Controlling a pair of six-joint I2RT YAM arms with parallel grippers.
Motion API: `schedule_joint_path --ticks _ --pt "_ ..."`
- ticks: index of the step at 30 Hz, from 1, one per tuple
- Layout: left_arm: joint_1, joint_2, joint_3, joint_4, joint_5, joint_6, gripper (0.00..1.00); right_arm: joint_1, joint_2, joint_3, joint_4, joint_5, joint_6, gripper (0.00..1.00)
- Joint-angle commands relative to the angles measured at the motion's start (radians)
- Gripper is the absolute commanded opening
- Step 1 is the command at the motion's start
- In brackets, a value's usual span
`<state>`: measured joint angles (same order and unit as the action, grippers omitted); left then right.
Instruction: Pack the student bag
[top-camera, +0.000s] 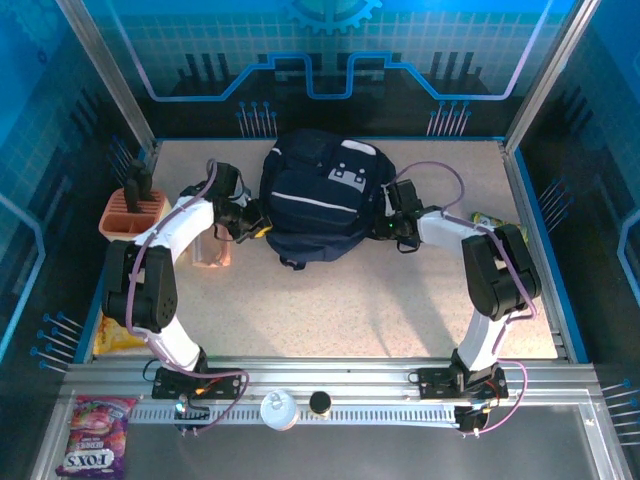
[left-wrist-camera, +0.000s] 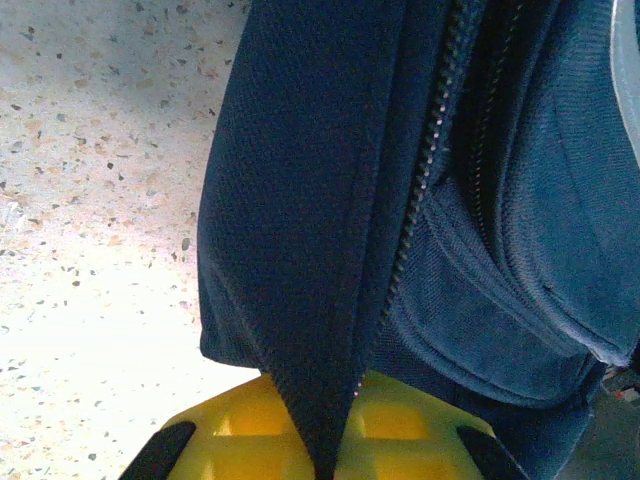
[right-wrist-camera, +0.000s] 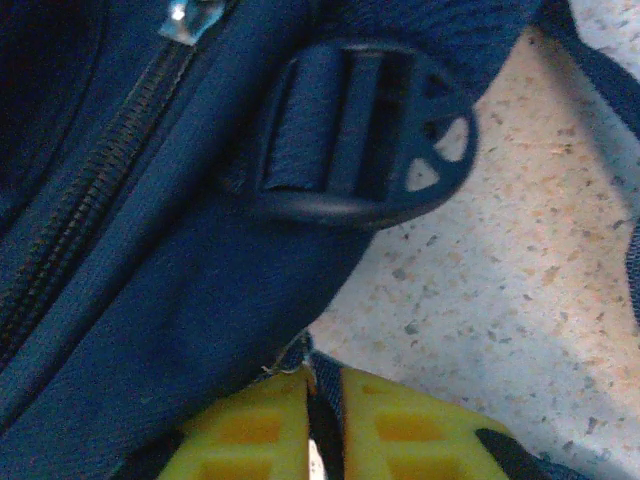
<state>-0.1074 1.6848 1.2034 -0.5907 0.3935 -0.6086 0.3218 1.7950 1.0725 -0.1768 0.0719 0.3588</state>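
The student bag, dark navy with thin white stripes and a grey-white patch, lies at the back middle of the table. My left gripper is at its left side. In the left wrist view its yellow fingers are shut on a fold of the bag's navy fabric beside a zipper. My right gripper is at the bag's right side. In the right wrist view the gripper stands nearly closed, with a thin dark strap of the bag in the narrow gap, below a round buckle.
An orange holder stands at the left, with a snack packet near it. A yellow packet lies by the left edge and a green-yellow item at the right. A candy bag rests on the front ledge.
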Motion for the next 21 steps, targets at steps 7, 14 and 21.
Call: schedule_joint_path --ticks 7,14,21 --pt "0.0 -0.044 -0.04 0.007 0.059 0.011 0.0 -0.028 -0.237 -0.098 -0.009 -0.126 0.098 0.42" --pt "-0.118 -0.077 -0.113 -0.005 -0.013 -0.027 0.04 0.022 -0.361 -0.135 -0.029 -0.243 0.211 0.54" --pt "-0.245 -0.146 -0.125 -0.066 -0.168 -0.01 0.45 0.02 -0.41 -0.154 -0.009 -0.21 0.294 0.68"
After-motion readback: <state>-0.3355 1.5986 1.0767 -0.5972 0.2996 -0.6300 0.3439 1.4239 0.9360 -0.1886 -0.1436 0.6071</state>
